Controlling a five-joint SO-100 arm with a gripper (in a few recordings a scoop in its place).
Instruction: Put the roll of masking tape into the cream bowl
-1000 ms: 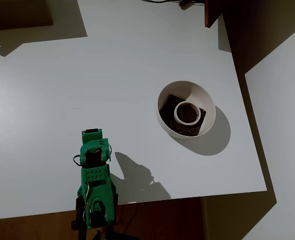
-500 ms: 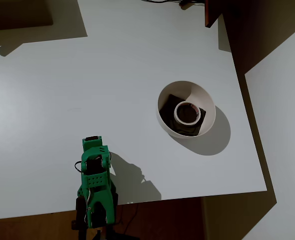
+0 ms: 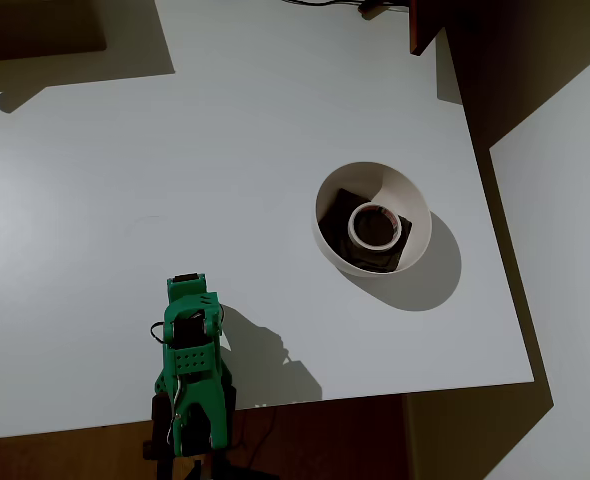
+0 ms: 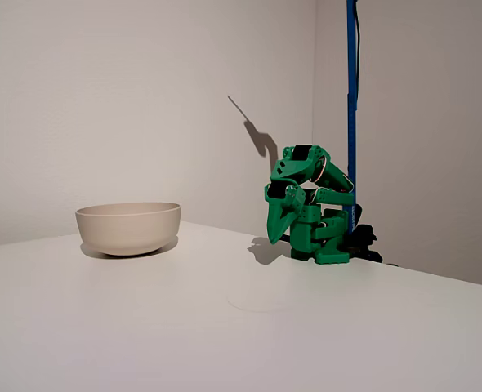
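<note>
Cream bowl on the white counter holds the tape on dark squares. Green arm sits folded well apart, jaws closed, holding nothing.

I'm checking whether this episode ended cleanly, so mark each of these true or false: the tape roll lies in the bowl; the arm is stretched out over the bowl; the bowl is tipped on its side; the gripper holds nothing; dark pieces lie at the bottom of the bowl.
1. The roll of masking tape lies inside the cream bowl. True.
2. The arm is stretched out over the bowl. False: the green arm is folded up near the table's edge, well apart from the bowl.
3. The bowl is tipped on its side. False: in the fixed view it stands upright on the white table.
4. The gripper holds nothing. True: it points down at the table with nothing in it.
5. Dark pieces lie at the bottom of the bowl. True: the tape rests on them.
</note>
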